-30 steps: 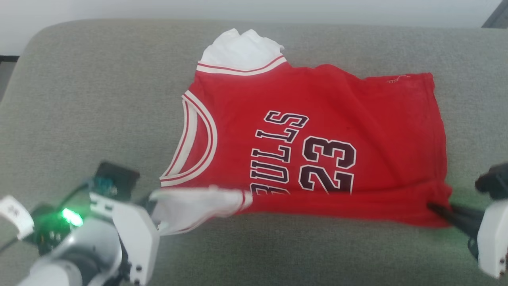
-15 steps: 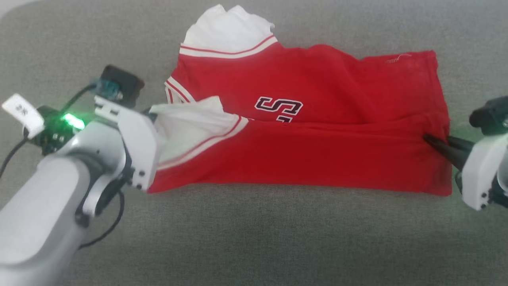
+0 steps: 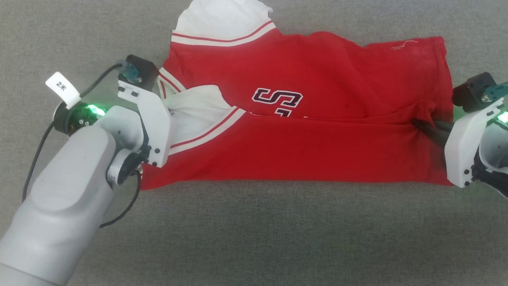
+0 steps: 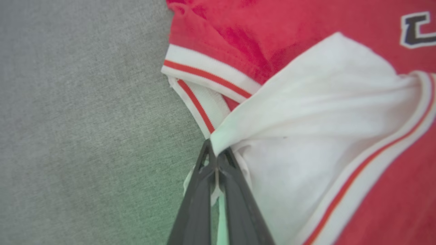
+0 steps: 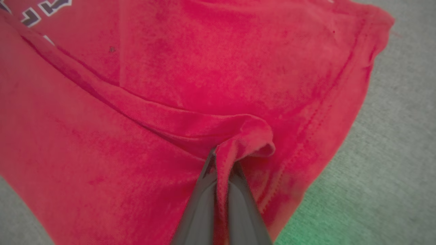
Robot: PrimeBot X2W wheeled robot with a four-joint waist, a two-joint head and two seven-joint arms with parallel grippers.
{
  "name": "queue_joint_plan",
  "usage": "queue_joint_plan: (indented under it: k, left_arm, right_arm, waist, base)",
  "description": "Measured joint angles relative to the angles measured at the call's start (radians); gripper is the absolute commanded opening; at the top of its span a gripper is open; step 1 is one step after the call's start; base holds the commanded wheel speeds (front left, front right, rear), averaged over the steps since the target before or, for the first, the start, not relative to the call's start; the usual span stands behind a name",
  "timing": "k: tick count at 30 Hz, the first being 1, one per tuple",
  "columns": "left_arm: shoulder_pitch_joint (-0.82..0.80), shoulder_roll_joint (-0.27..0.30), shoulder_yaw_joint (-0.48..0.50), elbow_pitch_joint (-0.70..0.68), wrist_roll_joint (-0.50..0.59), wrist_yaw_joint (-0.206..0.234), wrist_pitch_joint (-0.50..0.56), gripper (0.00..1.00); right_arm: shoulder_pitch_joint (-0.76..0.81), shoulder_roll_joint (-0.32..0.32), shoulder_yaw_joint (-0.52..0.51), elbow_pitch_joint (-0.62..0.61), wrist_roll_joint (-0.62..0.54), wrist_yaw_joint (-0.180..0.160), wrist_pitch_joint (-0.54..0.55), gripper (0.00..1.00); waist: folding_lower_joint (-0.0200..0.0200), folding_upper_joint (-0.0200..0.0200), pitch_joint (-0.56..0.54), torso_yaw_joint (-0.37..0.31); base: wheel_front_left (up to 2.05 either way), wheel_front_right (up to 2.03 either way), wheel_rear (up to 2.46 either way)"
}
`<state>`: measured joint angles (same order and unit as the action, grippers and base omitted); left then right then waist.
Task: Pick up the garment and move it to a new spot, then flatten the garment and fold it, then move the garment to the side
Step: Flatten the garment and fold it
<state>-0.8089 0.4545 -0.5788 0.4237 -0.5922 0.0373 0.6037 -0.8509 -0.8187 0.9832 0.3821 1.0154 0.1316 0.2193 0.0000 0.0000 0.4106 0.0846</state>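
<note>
Head view: a soft red fabric shirt (image 3: 317,147) with white sleeve ends and striped trim lies on a grey woven surface (image 3: 278,230). Its near edge is doubled over the lettering. The left gripper (image 3: 166,108) meets the white sleeve, and the right gripper (image 3: 417,123) meets the hem corner.

Left wrist view: the dark fingers are pressed together on a corner of the white sleeve.

Right wrist view: the fingers are clamped on a bunched ridge of red cloth near the hem.

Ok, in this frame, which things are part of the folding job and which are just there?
In the job: the garment, partly folded over; left gripper, shut on its white sleeve; right gripper, shut on its red hem edge.
Just there: grey cushion beneath; black cable and white tag on the left arm.
</note>
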Motion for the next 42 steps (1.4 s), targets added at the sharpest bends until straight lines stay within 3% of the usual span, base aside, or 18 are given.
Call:
queue_joint_plan:
  k: [2,4,5,6,7,8,18,25,33,42]
  left_arm:
    - [-0.016,-0.012,0.004,0.045,-0.015,-0.009,-0.004,0.25]
    - [-0.025,-0.021,0.004,0.074,-0.020,-0.021,-0.008,0.44]
    - [-0.031,-0.023,0.005,0.085,-0.025,-0.024,-0.011,0.56]
    - [-0.037,-0.023,0.004,0.091,-0.024,-0.025,-0.013,0.76]
    - [-0.037,-0.023,0.004,0.091,-0.024,-0.025,-0.013,0.76]
    - [-0.045,-0.023,0.004,0.095,-0.024,-0.026,-0.012,1.00]
    - [-0.018,0.028,0.010,-0.047,-0.037,0.018,0.076,1.00]
    - [0.114,0.093,0.015,-0.267,-0.074,0.128,0.223,1.00]
    - [0.244,0.163,0.040,-0.414,-0.095,0.243,0.308,1.00]
    - [0.294,0.161,0.063,-0.383,-0.123,0.294,0.322,1.00]
  right_arm:
    - [-0.011,0.007,0.006,0.009,0.004,0.000,0.009,0.23]
    - [-0.017,0.014,0.009,0.016,0.005,0.000,0.011,0.47]
    - [-0.019,0.019,0.010,0.018,0.005,0.000,0.011,0.85]
    - [-0.020,0.021,0.010,0.020,0.006,0.000,0.011,1.00]
    - [-0.020,0.021,0.010,0.020,0.006,0.000,0.011,1.00]
    - [-0.020,0.021,0.009,0.022,0.006,0.000,0.000,1.00]
    - [0.013,-0.002,-0.100,-0.004,-0.003,0.000,-0.184,1.00]
    - [0.109,0.006,-0.287,0.008,-0.111,0.000,-0.427,1.00]
    - [0.278,0.121,-0.603,-0.028,-0.271,-0.001,-0.478,1.00]
    - [0.451,0.254,-0.818,-0.145,-0.409,-0.001,-0.480,1.00]
  waist:
    - [0.0000,0.0000,-0.003,-0.002]
    - [0.0000,0.0000,-0.010,-0.004]
    - [0.0000,0.0000,-0.015,-0.004]
    - [0.0001,0.0000,-0.020,-0.005]
    - [0.0001,0.0000,-0.020,-0.005]
    - [0.0000,0.0000,-0.031,-0.005]
    - [0.0000,0.0000,-0.078,-0.007]
    - [0.0000,0.0000,-0.091,-0.023]
    - [0.0000,0.0000,-0.084,-0.057]
    - [0.0000,0.0000,-0.062,-0.085]
  base:
    - [0.00,0.00,0.00]
    - [0.00,0.00,0.00]
    - [0.00,0.00,0.00]
    - [0.00,0.00,0.00]
    - [0.00,0.00,0.00]
    - [0.00,0.00,0.00]
    - [0.00,0.00,0.00]
    - [0.00,0.00,0.00]
    - [0.00,0.00,0.00]
    - [0.00,0.00,0.00]
